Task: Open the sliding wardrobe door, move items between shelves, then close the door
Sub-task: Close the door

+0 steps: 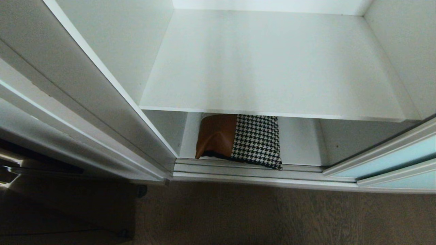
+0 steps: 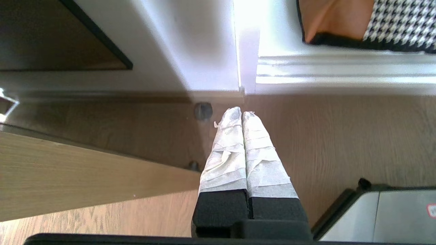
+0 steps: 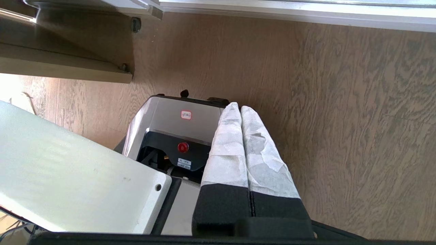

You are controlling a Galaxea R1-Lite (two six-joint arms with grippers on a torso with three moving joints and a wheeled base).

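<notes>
the left hand (image 2: 242,114) hangs over the wood floor (image 2: 340,143) near the wardrobe's corner, its taped fingers (image 2: 226,149) pressed tight together with nothing in them. inside the wardrobe, the cushion (image 1: 238,139) lies on the low shelf (image 1: 299,143) under the big white shelf (image 1: 272,61), its front edge touching the door track (image 1: 238,168). the door (image 1: 391,158) is slid over to the right, so the wardrobe is open. the right hand (image 3: 240,110) is shut and empty too, above the robot's base (image 3: 170,126).
</notes>
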